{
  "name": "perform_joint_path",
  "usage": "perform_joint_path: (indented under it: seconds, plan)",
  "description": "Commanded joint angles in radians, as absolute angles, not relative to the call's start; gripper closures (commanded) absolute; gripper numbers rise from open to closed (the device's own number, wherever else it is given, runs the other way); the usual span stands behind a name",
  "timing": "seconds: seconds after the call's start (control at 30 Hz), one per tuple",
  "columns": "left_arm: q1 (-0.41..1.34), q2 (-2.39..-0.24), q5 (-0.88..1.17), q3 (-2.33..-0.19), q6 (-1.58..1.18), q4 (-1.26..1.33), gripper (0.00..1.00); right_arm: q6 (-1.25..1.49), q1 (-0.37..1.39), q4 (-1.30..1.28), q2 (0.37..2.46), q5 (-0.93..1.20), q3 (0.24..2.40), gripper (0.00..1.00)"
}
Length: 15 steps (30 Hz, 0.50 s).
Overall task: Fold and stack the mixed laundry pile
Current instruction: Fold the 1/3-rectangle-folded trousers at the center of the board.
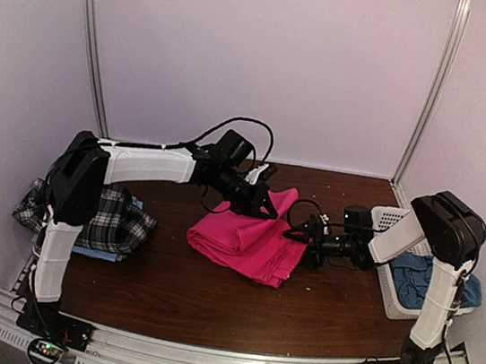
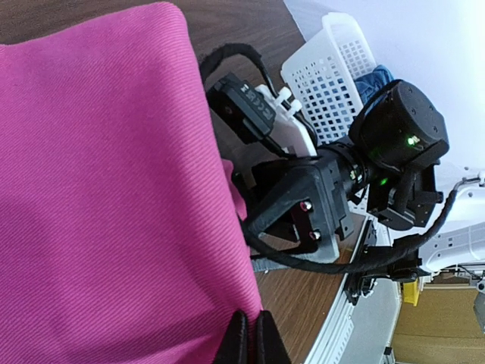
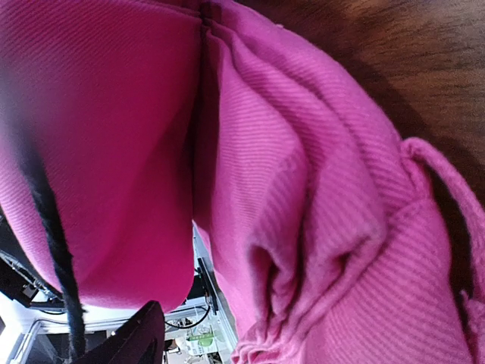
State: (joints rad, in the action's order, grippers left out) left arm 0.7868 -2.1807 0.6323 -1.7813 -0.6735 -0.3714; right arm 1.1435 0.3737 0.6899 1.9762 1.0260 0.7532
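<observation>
Your left gripper [image 2: 250, 322] was clamped right down, tips at the far edge of the hot-pink trousers [image 1: 249, 237]. I read it as a pinch on a thin layer of cloth. Right gripper [image 1: 297, 236] sat at the trousers' right edge, nose into the bunched fabric. Couldn't tell whether it was spread or biting cloth: its own camera showed one dark finger [image 3: 140, 337] low in view and pink folds everywhere else.

Why the setup, my read: two contact points on one garment, far edge and right edge, is what you'd want to carry a fold over, or to pin one side while the other gets tidied. The trousers lay in the middle of the table [image 1: 207, 308], apart from the other garments, so you had room to work.

Trousers' look: folded over at least once into a rough slanted rectangle. Left part was smooth and flat. Right end was rumpled, with stacked ridges and a narrow loop of strip sticking out. Fine ribbed weave, soft, no stiffness. Not a clean fold yet, I'd say.

Rest of the pile: black-and-white plaid shirt [image 1: 120, 219] lay at the left side on top of the light blue shirt [image 1: 97, 254], partly hidden by your left arm [image 1: 146, 166]. Duller blue cloth [image 1: 424, 278] was in the white basket [image 1: 398, 220] at the right.
</observation>
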Motion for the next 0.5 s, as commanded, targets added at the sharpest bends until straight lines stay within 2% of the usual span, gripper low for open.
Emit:
perform_joint_path:
  seconds: [0.0, 0.17, 0.3, 0.33, 0.4, 0.47]
  plan:
    - [0.81, -2.197, 0.68, -1.754, -0.768, -0.166, 1.0, 1.24, 0.382, 0.985, 1.987, 1.028, 0.706, 0.21]
    - [0.816, -2.19, 0.7, -1.664, -0.871, -0.006, 1.0, 1.338, 0.382, 1.252, 2.004, 0.99, 0.643, 0.21]
    - [0.815, -2.164, 0.675, -1.624, -0.877, 0.027, 1.0, 1.312, 0.383, 1.25, 1.957, 0.942, 0.617, 0.19]
    - [0.814, -2.156, 0.664, -1.618, -0.875, 0.019, 1.0, 1.305, 0.383, 1.237, 1.947, 0.937, 0.615, 0.17]
    - [0.812, -2.144, 0.648, -1.606, -0.88, 0.017, 1.0, 1.291, 0.382, 1.188, 1.925, 0.926, 0.609, 0.02]
    - [0.811, -2.142, 0.631, -1.614, -0.867, -0.021, 1.0, 1.238, 0.382, 0.995, 1.888, 0.907, 0.619, 0.0]
